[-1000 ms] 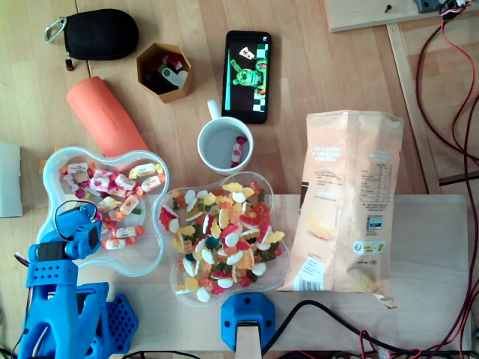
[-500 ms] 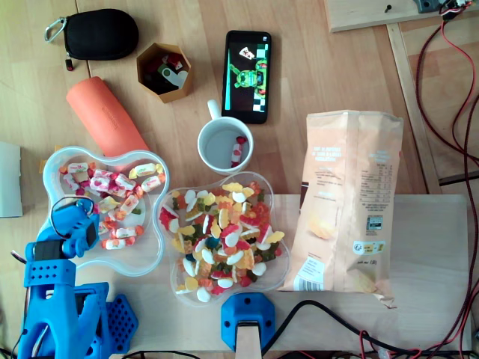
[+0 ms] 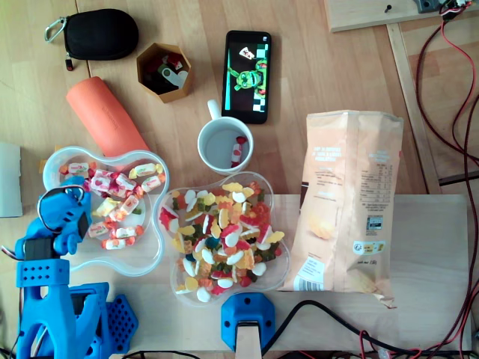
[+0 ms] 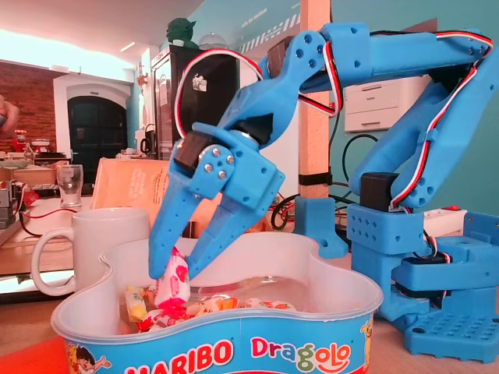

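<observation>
My blue gripper (image 4: 176, 274) reaches down into a clear flower-shaped bowl (image 4: 234, 321) with a Haribo label. Its two fingers close around a pink-and-white wrapped candy (image 4: 173, 285) that stands upright above the other wrapped sweets. In the overhead view the gripper (image 3: 70, 193) hangs over the left part of that bowl (image 3: 150, 259), near its far-left rim, with the arm's base (image 3: 60, 314) at the bottom left.
A second clear bowl (image 3: 281, 262) of gummies sits right of the first. A white mug (image 3: 224, 146) with one wrapped sweet stands behind, and a chips bag (image 3: 348, 194) lies at right. Phone (image 3: 248, 66), hexagonal box (image 3: 165, 72), orange roll (image 3: 105, 116) and black pouch (image 3: 97, 34) lie farther back.
In the overhead view the gripper has swung up and to the left over the candy bowl, from its lower-left edge toward the far-left rim. Nothing else has moved.
</observation>
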You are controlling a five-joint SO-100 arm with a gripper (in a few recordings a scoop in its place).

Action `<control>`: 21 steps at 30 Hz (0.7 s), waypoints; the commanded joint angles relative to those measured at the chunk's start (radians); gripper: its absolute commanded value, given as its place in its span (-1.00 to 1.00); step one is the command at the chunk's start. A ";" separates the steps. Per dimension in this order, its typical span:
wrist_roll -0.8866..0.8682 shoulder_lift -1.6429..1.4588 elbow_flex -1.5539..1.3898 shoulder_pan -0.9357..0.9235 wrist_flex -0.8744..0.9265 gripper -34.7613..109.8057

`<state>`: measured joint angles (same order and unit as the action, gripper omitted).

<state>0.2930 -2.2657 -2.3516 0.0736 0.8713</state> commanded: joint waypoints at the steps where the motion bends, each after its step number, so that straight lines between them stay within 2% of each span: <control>1: 0.003 -0.032 0.095 0.006 0.011 -0.57; 14: -0.009 -0.032 0.368 -0.006 0.011 -0.57; 21: -0.011 -0.032 0.379 -0.186 0.011 -0.57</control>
<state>0.2823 -2.2657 -2.0341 -0.0430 0.8713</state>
